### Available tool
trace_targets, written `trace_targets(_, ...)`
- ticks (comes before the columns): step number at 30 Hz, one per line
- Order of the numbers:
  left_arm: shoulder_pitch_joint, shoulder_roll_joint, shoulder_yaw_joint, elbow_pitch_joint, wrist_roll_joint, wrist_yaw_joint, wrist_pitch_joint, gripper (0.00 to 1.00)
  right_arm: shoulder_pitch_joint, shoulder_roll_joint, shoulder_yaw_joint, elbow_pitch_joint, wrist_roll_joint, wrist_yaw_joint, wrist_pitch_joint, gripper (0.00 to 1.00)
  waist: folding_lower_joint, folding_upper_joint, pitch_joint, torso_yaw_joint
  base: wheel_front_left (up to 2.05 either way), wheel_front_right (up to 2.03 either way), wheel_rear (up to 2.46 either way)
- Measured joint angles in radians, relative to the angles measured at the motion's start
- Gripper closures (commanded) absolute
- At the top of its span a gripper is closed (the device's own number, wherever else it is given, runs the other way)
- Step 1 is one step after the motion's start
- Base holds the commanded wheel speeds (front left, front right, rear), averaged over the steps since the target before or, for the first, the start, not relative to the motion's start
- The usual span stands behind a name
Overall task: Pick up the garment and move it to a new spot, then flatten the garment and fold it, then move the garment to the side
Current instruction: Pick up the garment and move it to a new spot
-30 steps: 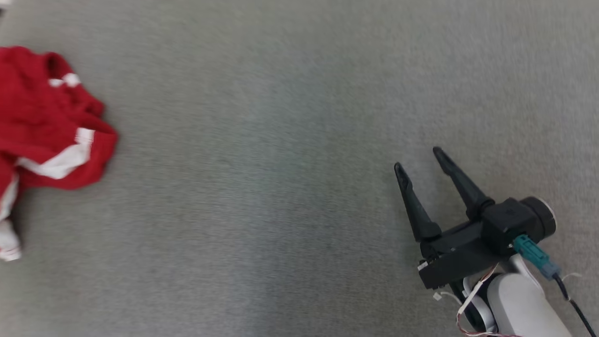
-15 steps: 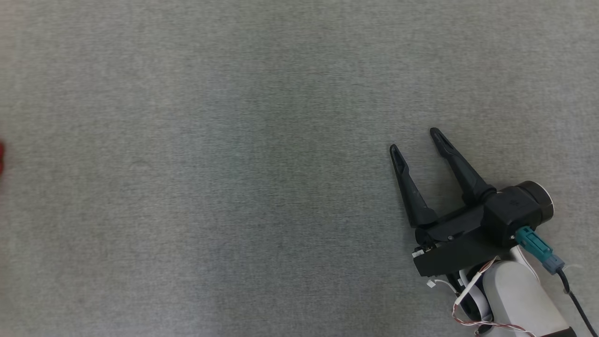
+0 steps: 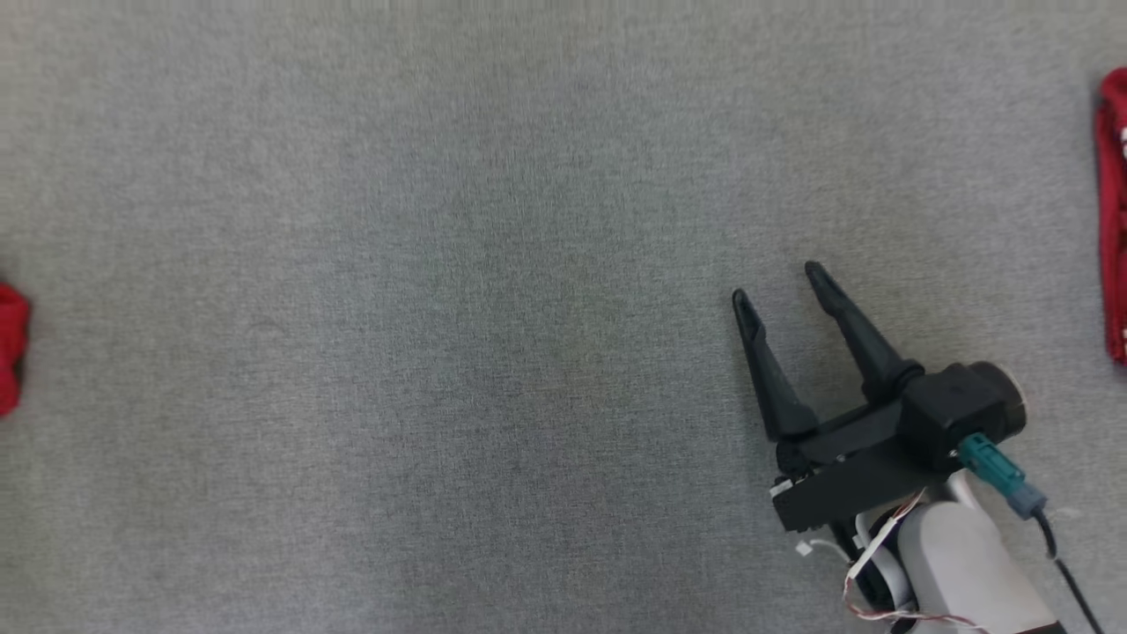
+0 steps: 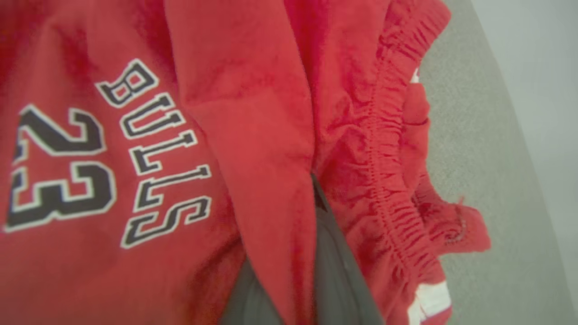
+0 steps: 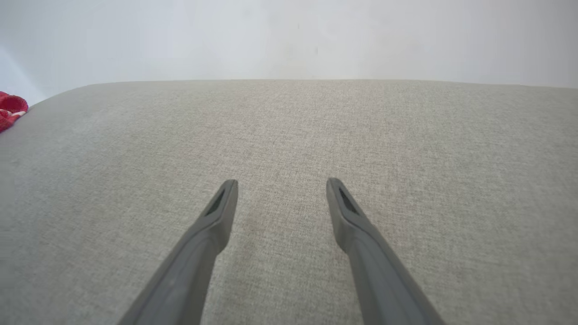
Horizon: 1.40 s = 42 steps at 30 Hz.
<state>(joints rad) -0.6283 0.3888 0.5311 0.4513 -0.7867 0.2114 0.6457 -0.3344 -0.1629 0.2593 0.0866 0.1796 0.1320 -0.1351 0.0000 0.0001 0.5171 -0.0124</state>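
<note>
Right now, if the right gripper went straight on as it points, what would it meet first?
Looks free, though depth unclear: grey fabric surface stretches ahead of the right gripper; the red garment lies far left.

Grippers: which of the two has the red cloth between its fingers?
The left gripper: red Bulls shorts are pinched between its fingers. The right gripper is open above the grey surface.

1. Before me spreads a grey woven surface (image 3: 493, 352), running back to a pale wall.
2. A red garment (image 3: 11, 348) rests at its left edge.
3. More red cloth (image 3: 1114, 220) lies at its right edge.
</note>
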Motion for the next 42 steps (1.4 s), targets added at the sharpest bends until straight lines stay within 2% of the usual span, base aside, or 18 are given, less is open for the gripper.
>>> trace_targets(4,-0.028,0.012,-0.027,-0.042,0.0,-0.046,-0.012,1.0,0.012,0.017,0.014,0.043,0.017,0.0,-0.018,0.0,0.0001,0.0,-0.055,0.003,0.0,0.0,0.0)
trace_targets(8,-0.07,0.023,-0.08,-0.099,0.005,-0.071,0.011,1.0,0.029,0.032,0.028,0.091,0.036,0.0,-0.039,0.0,0.0,0.0,-0.124,0.002,0.0,0.0,0.0)
trace_targets(16,-0.113,-0.017,-0.202,-0.198,0.012,-0.103,0.086,1.0,0.085,0.062,0.045,0.166,0.067,0.0,-0.063,0.0,-0.0001,-0.0001,-0.283,-0.019,0.0,0.0,0.0)
trace_targets(24,-0.128,-0.171,-0.364,-0.372,0.013,-0.072,0.16,1.0,0.117,0.082,0.057,0.188,0.083,0.0,-0.068,0.0,-0.0003,-0.0002,-0.408,-0.094,0.0,0.0,0.0)
trace_targets(29,-0.109,-0.281,-0.461,-0.402,0.008,-0.081,0.152,1.0,0.121,0.086,0.061,0.188,0.085,0.0,-0.068,0.0,-0.0003,-0.0002,-0.443,-0.171,0.0,0.0,0.0)
trace_targets(34,-0.017,-0.32,-0.551,-0.351,0.016,-0.099,0.081,1.0,0.121,0.088,0.075,0.184,0.085,0.0,-0.064,0.0,-0.0001,-0.0001,-0.457,-0.249,0.0,0.0,0.0)
trace_targets(37,0.035,-0.321,-0.591,-0.281,0.092,-0.123,-0.026,1.0,0.119,0.087,0.077,0.181,0.089,0.0,-0.062,0.0,-0.0001,-0.0001,-0.459,-0.294,0.0,0.0,0.0)
trace_targets(42,0.136,-0.321,-0.626,-0.105,0.187,-0.138,-0.204,1.0,0.119,0.083,0.079,0.176,0.094,0.0,-0.059,0.0,0.0,-0.0001,-0.453,-0.359,0.0,0.0,0.0)
